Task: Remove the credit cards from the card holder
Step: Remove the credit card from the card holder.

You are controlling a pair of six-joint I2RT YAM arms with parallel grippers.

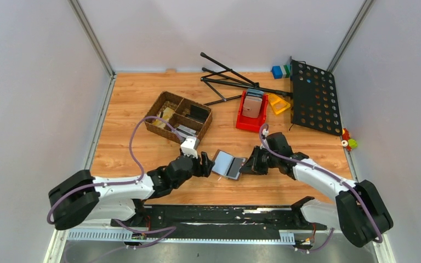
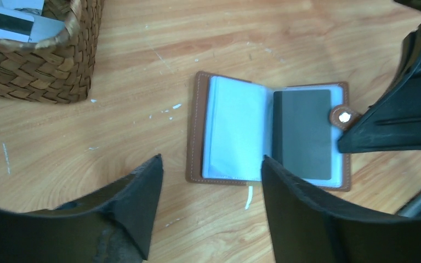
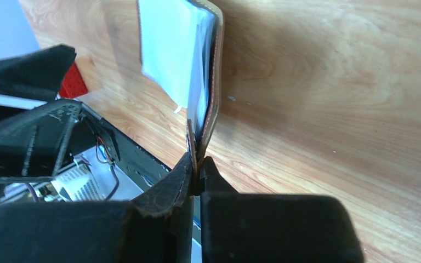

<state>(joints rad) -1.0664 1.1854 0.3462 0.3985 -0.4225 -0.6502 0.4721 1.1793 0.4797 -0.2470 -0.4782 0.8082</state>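
Observation:
The brown card holder point(image 1: 228, 165) lies open on the wooden table between my two grippers. In the left wrist view the card holder point(image 2: 197, 131) shows pale clear sleeves on its left page and a dark grey credit card point(image 2: 302, 134) in the sleeve on its right page. My right gripper point(image 1: 250, 164) is shut on the holder's right edge by the tab clasp point(image 2: 343, 116); in the right wrist view its jaws pinch the brown cover point(image 3: 215, 104). My left gripper point(image 2: 211, 164) is open and empty, just short of the holder's near edge.
A woven basket point(image 1: 178, 116) with cards in its compartments stands at the back left. A red bin point(image 1: 251, 111) with a pinkish slab, a yellow piece point(image 1: 278, 103), a black tripod point(image 1: 230, 82) and a black perforated panel point(image 1: 313, 97) stand behind.

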